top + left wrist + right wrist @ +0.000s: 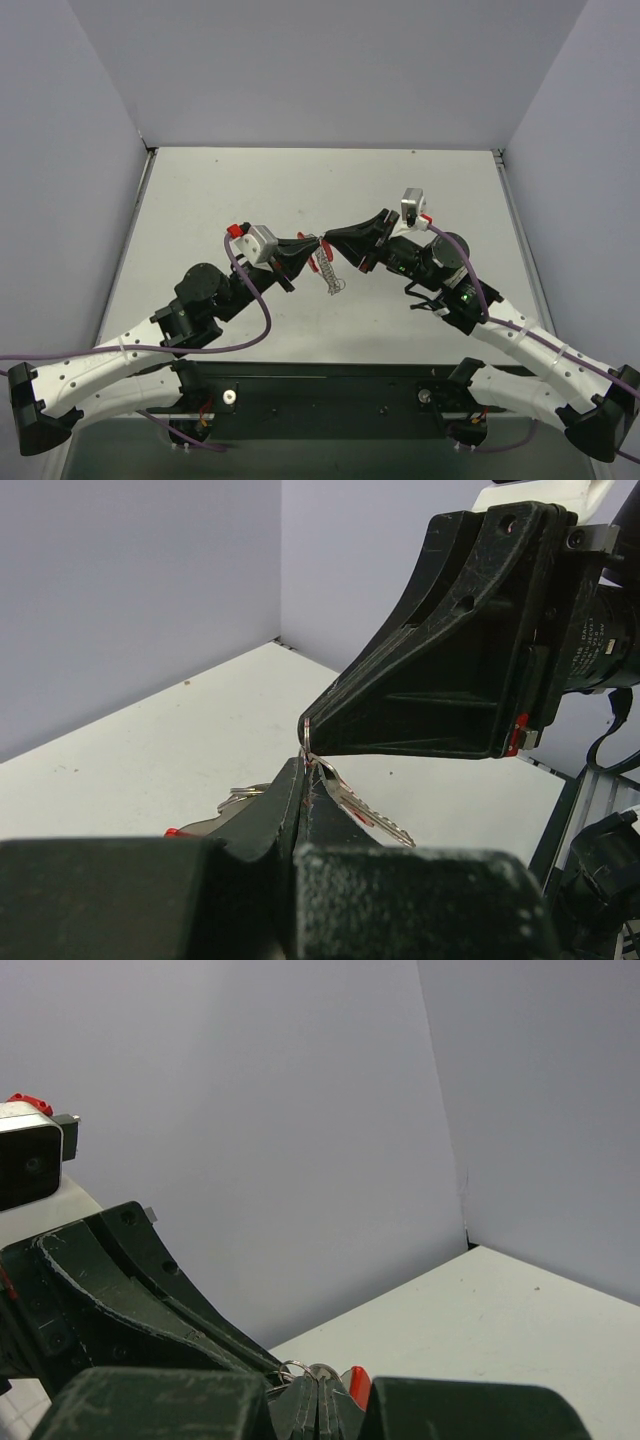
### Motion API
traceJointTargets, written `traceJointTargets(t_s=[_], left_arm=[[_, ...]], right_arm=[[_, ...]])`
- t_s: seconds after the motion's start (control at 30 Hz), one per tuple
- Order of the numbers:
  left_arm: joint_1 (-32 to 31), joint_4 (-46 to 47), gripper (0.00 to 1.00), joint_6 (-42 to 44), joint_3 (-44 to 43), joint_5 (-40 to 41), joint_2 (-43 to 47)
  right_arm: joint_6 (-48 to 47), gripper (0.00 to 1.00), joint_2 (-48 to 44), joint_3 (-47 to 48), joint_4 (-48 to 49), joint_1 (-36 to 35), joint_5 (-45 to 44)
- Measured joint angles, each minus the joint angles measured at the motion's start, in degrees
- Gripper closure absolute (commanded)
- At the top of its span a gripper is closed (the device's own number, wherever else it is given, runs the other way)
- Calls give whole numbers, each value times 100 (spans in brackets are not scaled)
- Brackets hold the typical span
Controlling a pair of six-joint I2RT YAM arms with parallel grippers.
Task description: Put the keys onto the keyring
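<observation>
Your left gripper [310, 244] and right gripper [328, 240] clamp the keys [331, 273], tip to tip.
They dangle: a lacy silver strip.

Two arms reach inward over the pale counter [400, 190] and meet at its middle. The left gripper [311, 243] and right gripper [329, 240] are tip to tip, both sets of fingers pinched together. A sliver of red on the keys shows at the junction. The silver keys [329, 270] trail from it toward the near edge — a narrow, lacy string, slightly slanted.
</observation>
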State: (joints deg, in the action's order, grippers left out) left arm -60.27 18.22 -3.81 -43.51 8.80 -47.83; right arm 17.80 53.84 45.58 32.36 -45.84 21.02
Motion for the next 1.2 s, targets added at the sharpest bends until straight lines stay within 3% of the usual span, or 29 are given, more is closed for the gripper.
traceJointTargets(t_s=[0.93, 1.0, 1.03, 1.13, 1.2], left_arm=[[-13, -114, 100, 131, 15, -662, 103], [-15, -201, 100, 131, 42, -516, 151], [-15, -273, 100, 131, 68, -411, 199], [-13, -485, 100, 125, 175, -44, 385], [-13, -684, 100, 103, 236, 278, 525]], right_arm=[[4, 100, 81, 131, -435, -33, -723], [4, 93, 81, 131, -643, 20, -859], [13, 78, 81, 131, -778, 57, -903], [37, 47, 120, 120, -1244, 195, -977], [0, 40, 216, 76, -1622, 245, -981]])
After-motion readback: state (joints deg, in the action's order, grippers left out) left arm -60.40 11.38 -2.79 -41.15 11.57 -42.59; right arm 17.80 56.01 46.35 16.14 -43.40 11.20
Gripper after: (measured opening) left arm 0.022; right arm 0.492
